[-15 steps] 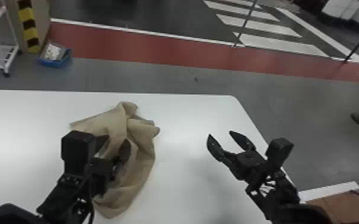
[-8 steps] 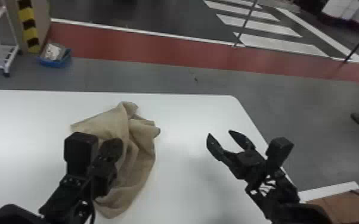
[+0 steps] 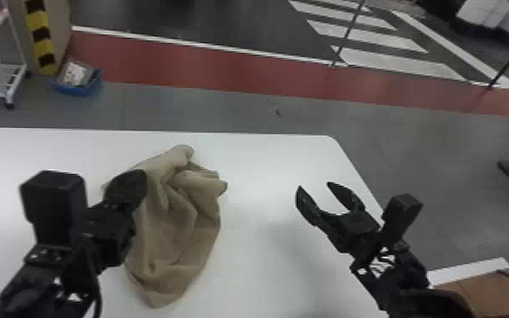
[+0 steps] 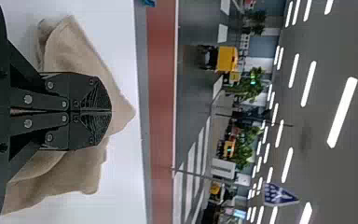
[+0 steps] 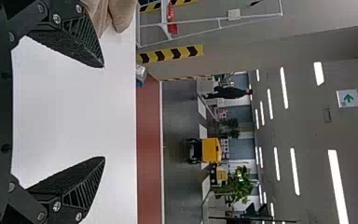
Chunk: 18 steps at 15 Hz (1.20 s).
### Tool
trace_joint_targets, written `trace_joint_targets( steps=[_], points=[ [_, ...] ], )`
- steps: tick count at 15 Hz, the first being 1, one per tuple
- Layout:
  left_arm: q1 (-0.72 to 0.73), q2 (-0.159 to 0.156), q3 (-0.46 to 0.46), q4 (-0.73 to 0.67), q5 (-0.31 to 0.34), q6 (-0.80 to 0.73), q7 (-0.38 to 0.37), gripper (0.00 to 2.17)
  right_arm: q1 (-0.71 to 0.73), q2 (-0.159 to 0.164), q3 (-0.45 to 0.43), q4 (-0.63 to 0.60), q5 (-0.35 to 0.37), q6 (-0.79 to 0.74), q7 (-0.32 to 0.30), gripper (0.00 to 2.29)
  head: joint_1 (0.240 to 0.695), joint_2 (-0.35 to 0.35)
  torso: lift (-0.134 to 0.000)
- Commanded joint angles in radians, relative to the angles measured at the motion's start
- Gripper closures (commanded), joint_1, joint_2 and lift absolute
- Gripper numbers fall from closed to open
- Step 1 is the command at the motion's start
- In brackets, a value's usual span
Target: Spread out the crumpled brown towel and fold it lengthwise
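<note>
The brown towel (image 3: 177, 241) lies in a crumpled heap on the white table (image 3: 262, 270), its longer direction running roughly away from the robot, from a blunt point near the table's near side to a bunched fold (image 3: 184, 154) toward the far edge. A thick, rolled lobe (image 3: 205, 184) pushes out on its right side.

The left gripper (image 4: 111, 111) is plainly the nearer one: in the head view it overlaps the towel's left margin, with most of the cloth lying to its right and toward the robot. Its two fingers are pressed together, flat against each other, and no cloth can be made out between them (the towel shows behind and around them, so whether they touch it is hard to say). The right gripper (image 3: 316, 187) has its fingers spread and empty, well apart from the towel on the right, near the table's right edge.

Spreading seems the step in hand, with the lengthwise fold not begun. The next move likely calls for the left fingers to stay shut and lift at the left margin, while the right hand comes leftward to the lobe. A pinch too deep could catch several layers (soft cloth like this tends to follow in a lump) and drag the heap instead of opening it.
</note>
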Motion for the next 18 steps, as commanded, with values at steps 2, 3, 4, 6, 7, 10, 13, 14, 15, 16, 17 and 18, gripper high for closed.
trace_joint_targets(
  steps=[2, 3, 4, 6, 7, 10, 13, 14, 15, 16, 17, 18],
  points=[
    [0.116, 0.048, 0.150, -0.246, 0.031, -0.002, -0.005, 1.74, 0.001, 0.001, 0.002, -0.015, -0.006, 0.009, 0.000, 0.19, 0.695, -0.323, -0.124],
    [0.151, 0.048, 0.202, -0.293, 0.056, -0.002, -0.013, 1.74, 0.001, 0.001, 0.009, -0.015, -0.006, 0.009, -0.001, 0.19, 0.695, -0.308, -0.124],
    [0.172, 0.048, 0.239, -0.310, 0.080, 0.014, -0.022, 1.74, 0.001, 0.003, 0.014, -0.015, -0.005, 0.009, -0.001, 0.19, 0.695, -0.276, -0.124],
    [0.202, 0.048, 0.256, -0.290, 0.077, 0.038, -0.010, 1.74, 0.001, 0.007, 0.026, -0.015, -0.005, 0.009, -0.003, 0.19, 0.695, -0.242, -0.124],
    [0.223, 0.046, 0.263, -0.287, 0.076, 0.029, -0.004, 1.74, 0.001, 0.009, 0.029, -0.015, -0.005, 0.009, -0.003, 0.19, 0.695, -0.227, -0.124],
    [0.264, 0.048, 0.319, -0.321, 0.080, -0.063, 0.016, 1.74, -0.002, 0.009, 0.037, -0.024, -0.002, 0.021, -0.011, 0.19, 0.695, -0.187, -0.124],
    [0.258, 0.040, 0.335, -0.298, 0.070, -0.048, 0.032, 1.74, -0.013, 0.010, 0.077, -0.024, 0.013, 0.043, -0.017, 0.19, 0.695, -0.157, -0.124],
    [0.257, 0.039, 0.331, -0.283, 0.050, -0.051, 0.039, 1.74, -0.014, 0.012, 0.092, -0.026, 0.012, 0.043, -0.017, 0.19, 0.695, -0.144, -0.124],
    [0.257, 0.037, 0.328, -0.278, 0.044, -0.051, 0.046, 1.74, -0.016, 0.012, 0.104, -0.027, 0.013, 0.055, -0.017, 0.19, 0.695, -0.130, -0.124],
    [0.257, 0.037, 0.325, -0.281, 0.045, -0.054, 0.044, 1.74, -0.027, 0.010, 0.126, -0.037, 0.020, 0.071, -0.017, 0.19, 0.695, -0.106, -0.124],
    [0.257, 0.037, 0.326, -0.289, 0.059, -0.069, 0.032, 1.74, -0.056, 0.010, 0.150, -0.040, 0.033, 0.117, -0.017, 0.19, 0.695, -0.095, -0.124],
    [0.257, 0.039, 0.328, -0.298, 0.064, -0.069, 0.030, 1.74, -0.103, 0.010, 0.176, -0.037, 0.052, 0.160, -0.017, 0.19, 0.695, -0.085, -0.124]
  ],
)
